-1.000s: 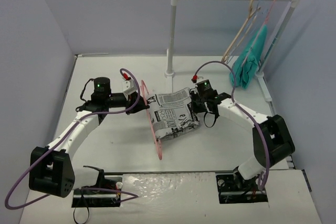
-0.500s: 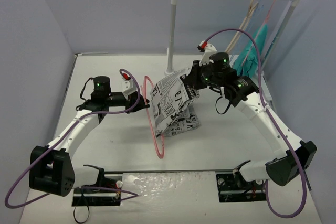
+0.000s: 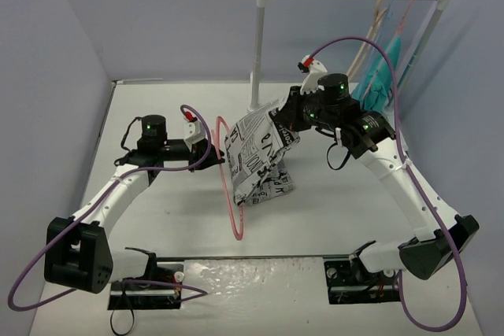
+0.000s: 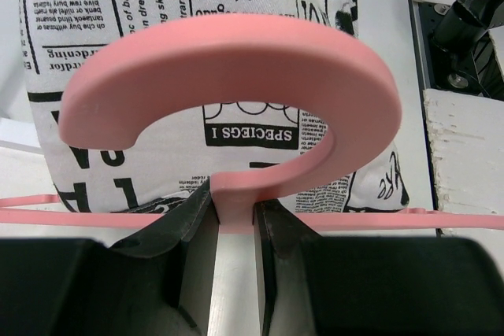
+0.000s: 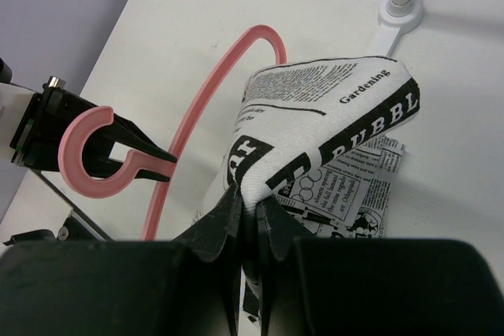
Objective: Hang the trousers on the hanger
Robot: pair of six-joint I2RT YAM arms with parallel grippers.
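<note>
We are listing one clothes rack standing at the far side of the table; it is carrying a tan hanger, a thin blue wire hanger and a teal garment at its right end. We are listing one pink hanger, thick plastic with a curved hook, which the left gripper is clamping by the stem just below the hook, holding the frame on edge near the table's middle. We are listing one pair of trousers, white fabric printed all over with black newspaper text and headlines. The right gripper is pinching a folded corner of them, its jaws pressed together on the cloth. They are hanging bunched just to the right of the pink frame, with the lower end resting on the table. We are unable to tell whether any cloth is passing through the frame.
</note>
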